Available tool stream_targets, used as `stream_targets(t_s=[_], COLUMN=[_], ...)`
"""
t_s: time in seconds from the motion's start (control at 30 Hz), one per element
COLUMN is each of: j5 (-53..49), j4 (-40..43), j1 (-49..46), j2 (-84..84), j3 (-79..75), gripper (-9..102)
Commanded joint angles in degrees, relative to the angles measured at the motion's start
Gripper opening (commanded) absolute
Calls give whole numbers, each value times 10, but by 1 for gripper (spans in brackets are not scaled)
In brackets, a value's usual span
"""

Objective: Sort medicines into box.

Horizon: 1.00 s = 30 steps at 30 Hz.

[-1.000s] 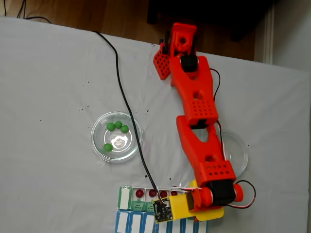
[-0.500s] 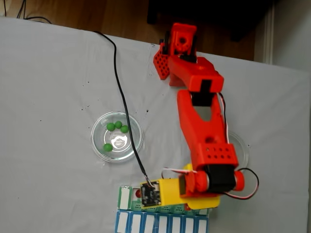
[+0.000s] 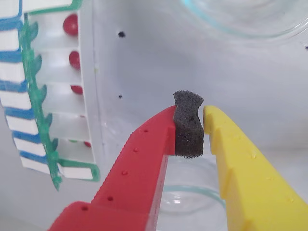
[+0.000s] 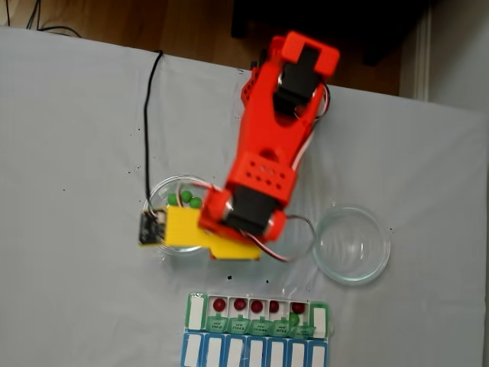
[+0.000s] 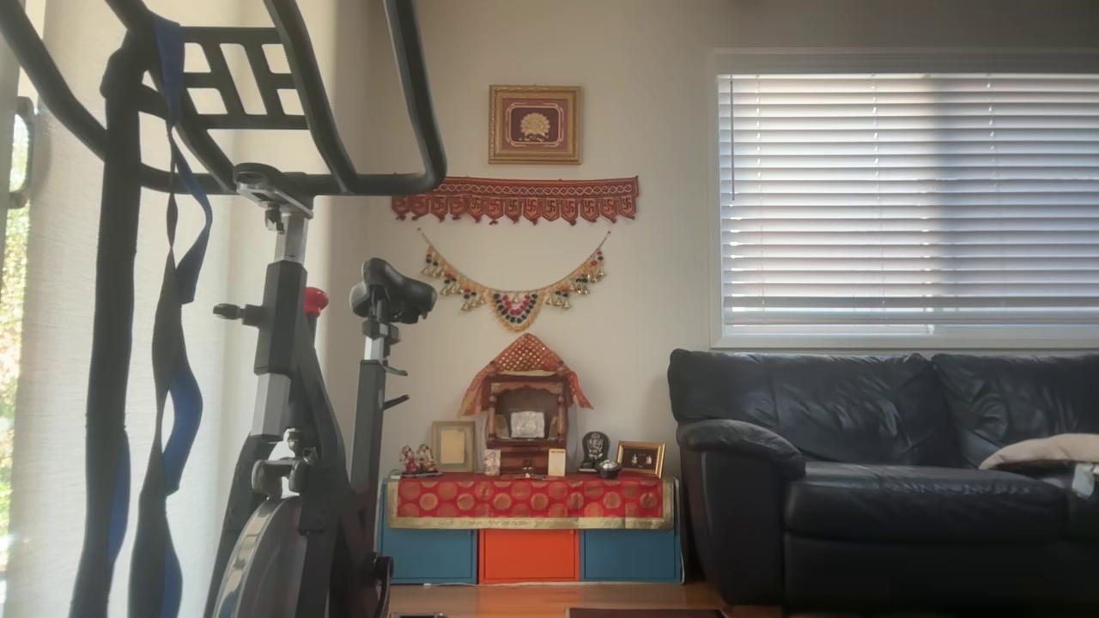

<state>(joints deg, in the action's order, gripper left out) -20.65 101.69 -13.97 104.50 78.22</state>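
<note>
The box [image 4: 196,311] lies at the table's front edge with its green lids [image 3: 33,72] folded open. Dark red medicines [image 4: 239,304] sit one per compartment, and a green one [image 4: 294,317] lies by the rightmost red one. In the wrist view the box wall [image 3: 89,96] is at the left, with red medicines [image 3: 74,58] inside. Three green medicines [image 4: 186,197] show in the left glass dish [image 4: 156,200]. My gripper [image 4: 172,229] hangs over that dish's front part. Its red finger's foam pad [image 3: 187,125] almost touches the yellow finger [image 3: 226,154], with nothing held.
An empty glass dish [image 4: 386,245] stands right of the arm. A blue-framed white-lidded row [image 4: 252,353] lies in front of the box. A black cable [image 4: 147,115] runs across the white cloth. The other view shows a room with an exercise bike [image 5: 292,360] and sofa [image 5: 884,463].
The arm has swung up and left, from over the box to over the dish of green medicines. The box's compartments are uncovered now.
</note>
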Motion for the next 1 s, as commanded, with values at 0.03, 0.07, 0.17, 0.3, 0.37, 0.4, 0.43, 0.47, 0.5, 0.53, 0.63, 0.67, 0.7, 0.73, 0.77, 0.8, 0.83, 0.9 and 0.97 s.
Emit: stream_targets(t_s=[0.03, 0.07, 0.17, 0.3, 0.37, 0.4, 0.43, 0.47, 0.5, 0.53, 0.63, 0.67, 0.7, 0.73, 0.77, 0.8, 0.83, 0.9, 0.97], j5=[-49, -53, -61, -67, -66, -63, -62, -62, -62, -62, -62, -64, -65, -65, -65, -67, -67, -67, -69], j4=[-22, -31, -68, -111, -128, -137, -146, -155, -163, -167, -181, -186, -193, -202, -214, -224, -232, -243, -250], j1=[-37, -45, -73, -96, -106, -112, -120, -126, -130, -132, -138, -141, -142, -142, -143, -144, -146, -151, -154], j2=[122, 134, 168, 192, 185, 176, 164, 153, 141, 134, 118, 113, 110, 106, 104, 99, 94, 76, 69], j3=[80, 98, 155, 207, 214, 215, 215, 214, 211, 208, 202, 202, 205, 208, 213, 217, 220, 220, 218], gripper=[2, 2, 2, 3, 4, 4, 4, 4, 4, 4, 4, 4, 4, 4, 4, 4, 4, 5, 5])
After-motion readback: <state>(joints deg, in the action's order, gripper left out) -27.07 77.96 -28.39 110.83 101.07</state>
